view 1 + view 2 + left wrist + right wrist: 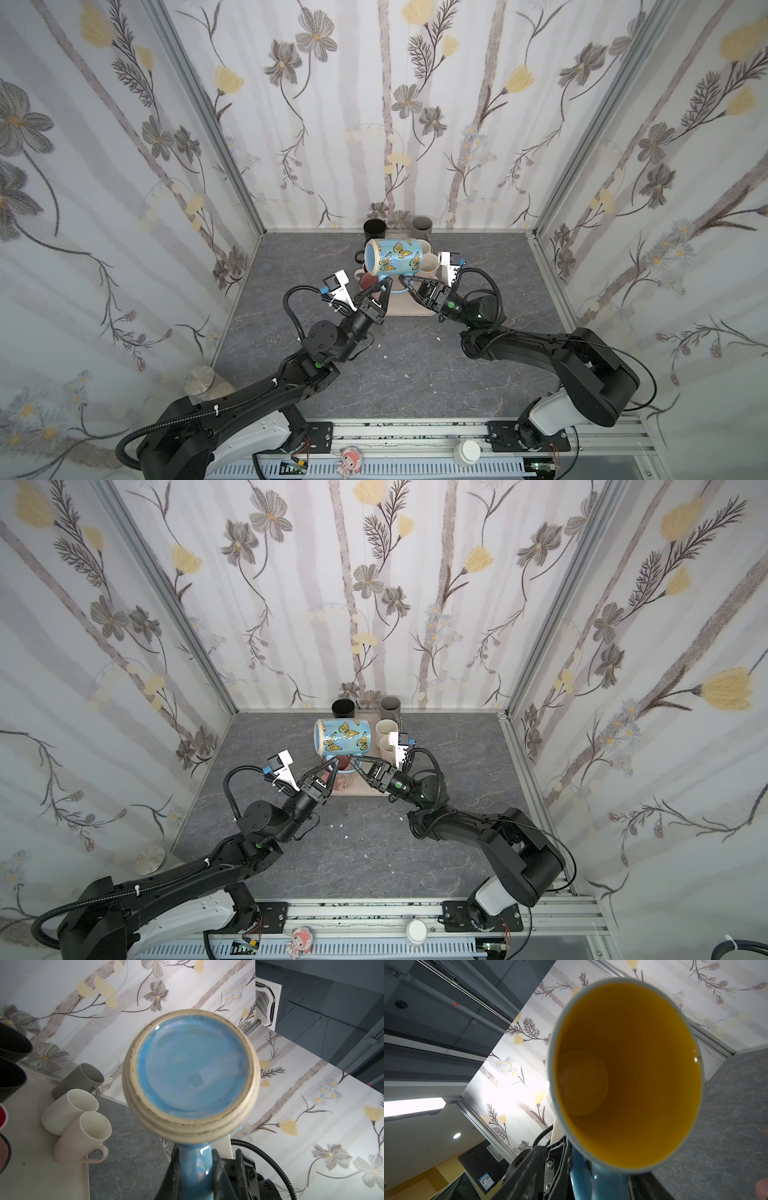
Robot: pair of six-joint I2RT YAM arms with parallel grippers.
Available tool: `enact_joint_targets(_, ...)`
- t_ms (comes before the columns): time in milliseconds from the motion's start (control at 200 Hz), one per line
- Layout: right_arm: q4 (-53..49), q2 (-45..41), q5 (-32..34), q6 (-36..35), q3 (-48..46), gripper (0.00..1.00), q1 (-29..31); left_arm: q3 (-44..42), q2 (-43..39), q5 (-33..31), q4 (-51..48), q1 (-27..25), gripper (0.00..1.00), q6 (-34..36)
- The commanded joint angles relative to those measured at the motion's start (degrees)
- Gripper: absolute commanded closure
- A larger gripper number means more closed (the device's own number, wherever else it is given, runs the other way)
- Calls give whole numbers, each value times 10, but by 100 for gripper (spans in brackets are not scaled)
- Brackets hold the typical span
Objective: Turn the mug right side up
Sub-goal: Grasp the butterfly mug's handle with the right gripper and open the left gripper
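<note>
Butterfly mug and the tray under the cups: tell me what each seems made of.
Butterfly mug: glazed ceramic, probably; glossy blue glaze with highlights, and a bare, rough, beige foot ring in the left wrist view.
Tray: matte beige, smooth; plastic or coated wood, cannot tell.

Three walls point(332, 124) papered with grey and yellow flowers closed the booth in at nine, twelve and three o'clock, joined at the corners by pale metal posts point(208, 116). The tabletop point(415, 374) was dark grey, veined like stone. A metal rail point(415, 432) ran along six o'clock. Overhead, a strip light point(413, 1106) glowed, and the dark ceiling point(332, 991) carried a white air vent point(267, 1001).
</note>
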Motion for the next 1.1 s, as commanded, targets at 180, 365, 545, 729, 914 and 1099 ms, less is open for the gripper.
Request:
enact_joint_targets(180, 16, -5, -2, 1, 16, 45, 16, 11, 11, 5, 88, 1, 100, 5)
enact_joint_targets(365, -18, -18, 5, -22, 17, 67, 17, 13, 13, 7, 82, 1, 100, 6)
enact_joint_targets(545, -33, -26, 7, -35, 16, 86, 17, 13, 15, 7, 71, 2, 100, 0)
enact_joint_targets(729, -61, -38, 17, -58, 12, 100, 17, 13, 10, -4, 46, 1, 100, -7)
enact_joint_targets(914, -125, -67, 38, -97, 4, 100, 15, 1, -2, -16, 33, 1, 80, -16)
enact_joint_targets(1099, -234, -107, 65, -153, 4, 100, 5, -17, -36, -39, 8, 2, 35, -13)
